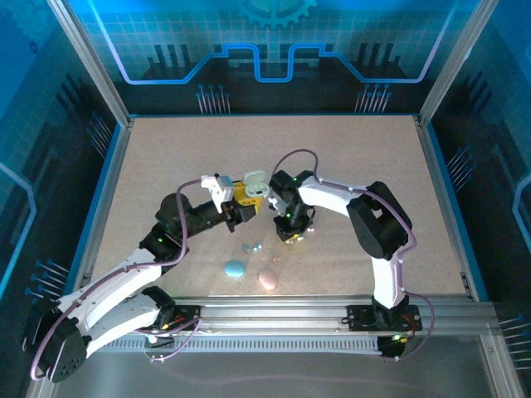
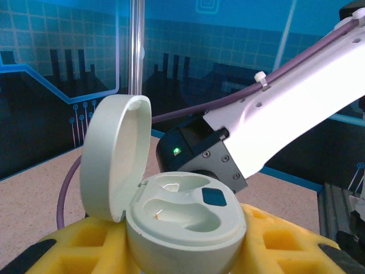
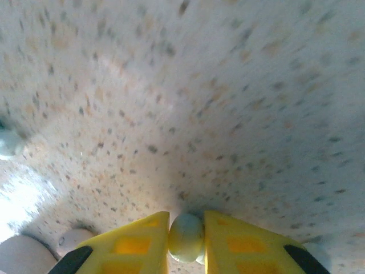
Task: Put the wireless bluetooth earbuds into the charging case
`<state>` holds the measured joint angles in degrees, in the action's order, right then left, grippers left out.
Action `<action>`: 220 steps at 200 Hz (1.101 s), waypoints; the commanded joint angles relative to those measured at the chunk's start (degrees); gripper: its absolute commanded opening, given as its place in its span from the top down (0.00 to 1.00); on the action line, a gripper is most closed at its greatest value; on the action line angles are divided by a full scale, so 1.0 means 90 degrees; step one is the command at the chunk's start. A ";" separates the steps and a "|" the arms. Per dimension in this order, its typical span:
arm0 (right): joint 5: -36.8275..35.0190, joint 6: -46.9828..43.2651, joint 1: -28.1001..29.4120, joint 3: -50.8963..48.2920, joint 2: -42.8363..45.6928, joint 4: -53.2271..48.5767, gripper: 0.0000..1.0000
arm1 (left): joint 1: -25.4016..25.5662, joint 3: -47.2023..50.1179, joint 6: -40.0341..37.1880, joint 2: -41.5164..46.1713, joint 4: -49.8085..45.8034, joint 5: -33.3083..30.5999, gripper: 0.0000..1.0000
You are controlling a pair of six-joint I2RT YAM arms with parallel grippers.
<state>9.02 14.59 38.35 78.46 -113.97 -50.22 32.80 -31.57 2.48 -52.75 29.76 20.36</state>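
Note:
My left gripper [image 2: 183,251] is shut on the pale charging case [image 2: 185,220]. The case sits between the yellow fingers [image 2: 274,240] with its lid [image 2: 114,157] swung open to the left, and both moulded wells look empty. From above, the case [image 1: 254,187] is held over the table's middle. My right gripper [image 3: 186,235] is shut on a pale teal-grey earbud [image 3: 186,237], pinched between its yellow fingers [image 3: 134,242] right at the speckled tabletop. In the top view this gripper [image 1: 291,233] points down just right of the case. Two light blue earbuds [image 1: 250,247] and a pink one [image 1: 275,259] lie on the table.
A closed light blue case [image 1: 235,269] and a closed pink case [image 1: 267,279] rest near the front edge. The right arm's white link [image 2: 296,103] crosses close behind the held case. A bluish bud [image 3: 8,142] lies at the left of the right wrist view, with pinkish rounded shapes [image 3: 23,257] at bottom left.

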 commanded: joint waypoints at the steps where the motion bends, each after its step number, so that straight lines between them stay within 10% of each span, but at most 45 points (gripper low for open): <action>1: 0.0129 0.0353 -0.0160 0.0318 -0.0241 0.0178 0.77 | -0.0026 -0.0135 -0.0071 0.0118 0.0043 0.0062 0.67; 151: -0.0933 0.0549 0.0103 0.1051 -0.0921 -0.0651 0.75 | -0.0029 -0.0115 -0.0123 0.0108 0.0011 0.0003 0.67; 220: 0.0623 0.0766 -0.0377 0.0163 0.0736 0.0524 0.80 | -0.0027 -0.0121 -0.0158 0.0102 -0.0010 -0.0140 0.67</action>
<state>6.22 19.55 38.11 83.57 -116.46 -50.94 32.80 -31.57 2.46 -52.75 29.76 20.27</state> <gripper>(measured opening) 0.204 0.374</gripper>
